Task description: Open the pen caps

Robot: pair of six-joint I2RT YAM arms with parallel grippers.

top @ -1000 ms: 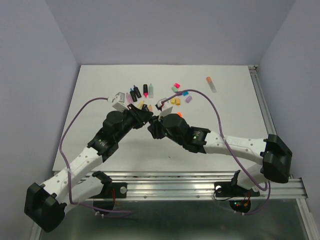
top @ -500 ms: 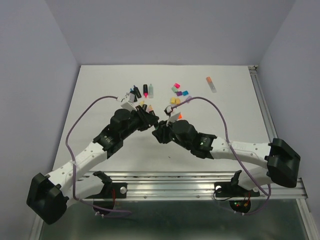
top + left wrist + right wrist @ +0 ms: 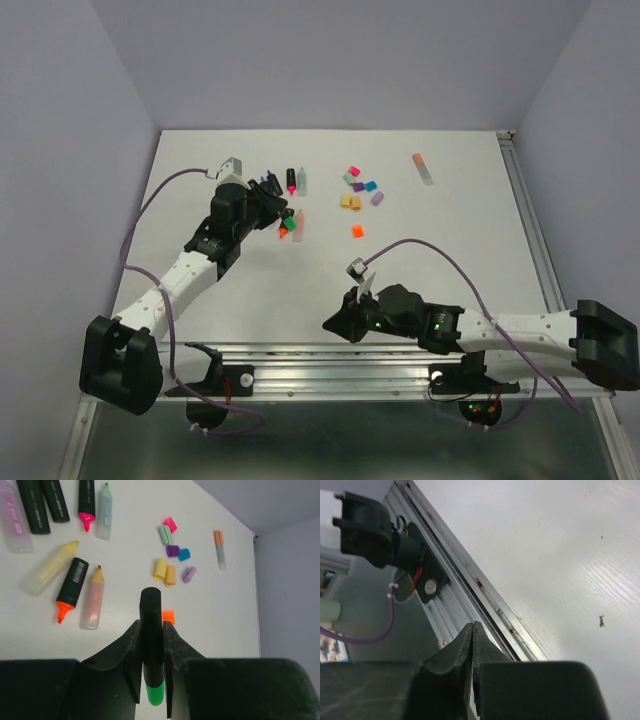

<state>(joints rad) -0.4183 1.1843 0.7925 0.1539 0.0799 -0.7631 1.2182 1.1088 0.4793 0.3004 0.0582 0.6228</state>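
Observation:
My left gripper (image 3: 150, 626) is shut on a black-barrelled pen (image 3: 150, 605) with a bright green end (image 3: 155, 694). It holds the pen above the table beside the row of pens (image 3: 290, 181); the gripper also shows in the top view (image 3: 277, 218). Several uncapped pens (image 3: 73, 583) lie below and left of it. Loose pen caps (image 3: 170, 551) in pink, green, purple, blue, yellow and lilac lie grouped to the right (image 3: 358, 187). One orange cap (image 3: 357, 231) lies alone, also in the left wrist view (image 3: 168, 616). My right gripper (image 3: 472, 626) is shut and empty at the table's near edge (image 3: 334, 325).
A pastel pen with an orange cap (image 3: 423, 168) lies apart at the back right, also in the left wrist view (image 3: 219, 550). An aluminium rail (image 3: 485, 592) runs along the near edge under the right gripper. Purple cables loop over both arms.
The arms have separated. The right arm drew back to the near edge, leaving the orange cap on the table. The left arm carried the black pen back left, over the row of pens.

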